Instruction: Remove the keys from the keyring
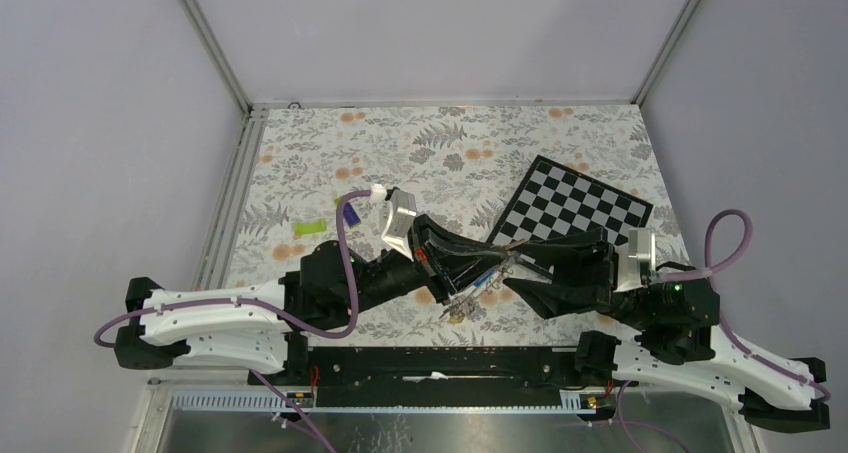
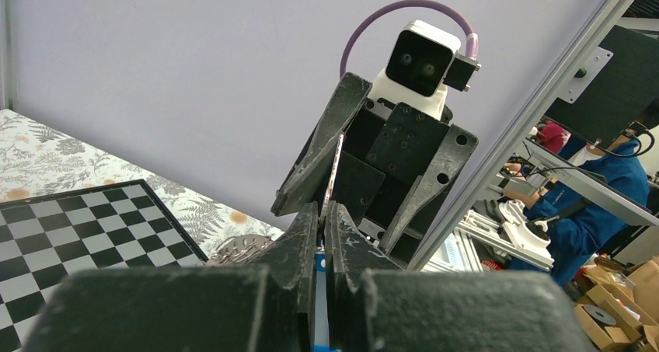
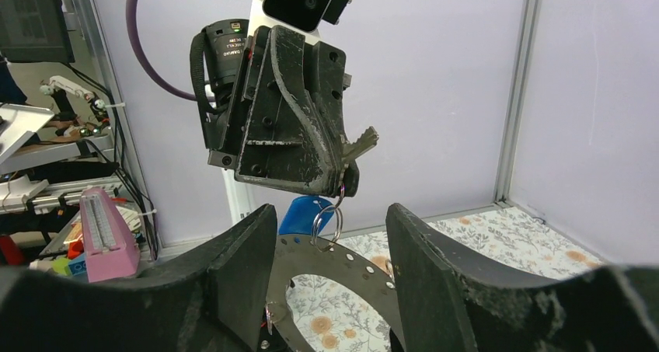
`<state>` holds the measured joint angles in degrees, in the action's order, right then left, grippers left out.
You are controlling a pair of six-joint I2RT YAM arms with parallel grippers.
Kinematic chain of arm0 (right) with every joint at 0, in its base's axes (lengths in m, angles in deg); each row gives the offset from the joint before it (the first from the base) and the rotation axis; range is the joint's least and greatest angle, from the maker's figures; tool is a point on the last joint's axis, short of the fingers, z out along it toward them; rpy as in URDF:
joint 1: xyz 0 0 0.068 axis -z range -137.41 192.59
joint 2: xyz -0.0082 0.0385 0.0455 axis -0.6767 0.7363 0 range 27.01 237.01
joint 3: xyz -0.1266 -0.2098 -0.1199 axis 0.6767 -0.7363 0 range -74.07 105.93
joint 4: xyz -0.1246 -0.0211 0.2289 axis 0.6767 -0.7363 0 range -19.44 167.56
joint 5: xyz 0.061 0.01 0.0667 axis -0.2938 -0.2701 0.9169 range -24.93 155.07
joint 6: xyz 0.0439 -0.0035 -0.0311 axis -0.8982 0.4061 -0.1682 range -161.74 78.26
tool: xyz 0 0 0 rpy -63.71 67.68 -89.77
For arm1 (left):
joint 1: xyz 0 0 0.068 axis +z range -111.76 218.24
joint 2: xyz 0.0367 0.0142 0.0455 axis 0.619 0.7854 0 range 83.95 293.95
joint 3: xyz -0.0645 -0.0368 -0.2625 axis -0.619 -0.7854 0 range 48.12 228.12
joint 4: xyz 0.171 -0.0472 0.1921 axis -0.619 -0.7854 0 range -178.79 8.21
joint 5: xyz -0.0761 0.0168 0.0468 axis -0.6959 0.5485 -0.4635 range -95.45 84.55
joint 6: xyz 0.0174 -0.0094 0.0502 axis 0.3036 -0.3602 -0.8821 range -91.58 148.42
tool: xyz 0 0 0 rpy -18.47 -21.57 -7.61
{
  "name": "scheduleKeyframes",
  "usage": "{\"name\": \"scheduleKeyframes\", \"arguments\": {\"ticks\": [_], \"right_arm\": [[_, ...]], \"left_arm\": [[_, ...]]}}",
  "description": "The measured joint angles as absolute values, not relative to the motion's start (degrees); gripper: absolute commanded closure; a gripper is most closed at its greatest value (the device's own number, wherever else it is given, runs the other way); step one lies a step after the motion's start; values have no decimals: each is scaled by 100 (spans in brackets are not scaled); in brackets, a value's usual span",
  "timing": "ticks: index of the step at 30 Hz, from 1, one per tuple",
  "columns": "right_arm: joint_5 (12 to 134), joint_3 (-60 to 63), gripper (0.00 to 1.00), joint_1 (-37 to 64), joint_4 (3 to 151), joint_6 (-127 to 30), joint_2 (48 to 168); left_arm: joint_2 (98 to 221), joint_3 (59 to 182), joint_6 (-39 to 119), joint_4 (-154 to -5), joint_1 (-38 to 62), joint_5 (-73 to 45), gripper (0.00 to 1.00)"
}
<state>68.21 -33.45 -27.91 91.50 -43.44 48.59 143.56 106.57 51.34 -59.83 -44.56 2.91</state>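
My left gripper (image 2: 324,208) is shut on a silver key (image 3: 360,143) and holds it in the air over the table's near middle. From that key hangs a small split ring (image 3: 327,221), hooked through a hole in the big flat grey keyring (image 3: 346,264), with a blue tag (image 3: 301,213) behind it. My right gripper (image 3: 330,212) faces the left one, jaws wide apart, and the keyring lies between its fingers (image 3: 241,266). Its edges run behind both fingers, so I cannot see contact. More keys (image 1: 461,309) dangle below the two grippers.
A checkerboard (image 1: 575,205) lies at the back right on the floral table cover. A purple block (image 1: 350,211) and a green piece (image 1: 308,227) lie at the left, behind the left arm. Metal frame posts (image 1: 210,43) and walls close the sides.
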Motion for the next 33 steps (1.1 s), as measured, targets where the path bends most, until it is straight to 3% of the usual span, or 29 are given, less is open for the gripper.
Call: {"name": "scheduleKeyframes", "arguments": {"ticks": [17, 25, 33], "right_arm": [[7273, -3483, 42, -2791, 8953, -3872, 4459], [7664, -3391, 62, -2791, 8789, -3557, 4311], [7942, -3076, 60, -2791, 8498, -3413, 4774]], "left_arm": [[14356, 10660, 5134, -5985, -4456, 271, 100], [14354, 10660, 5136, -5985, -4456, 273, 100], [14354, 10660, 5173, -5985, -4456, 282, 100]]}}
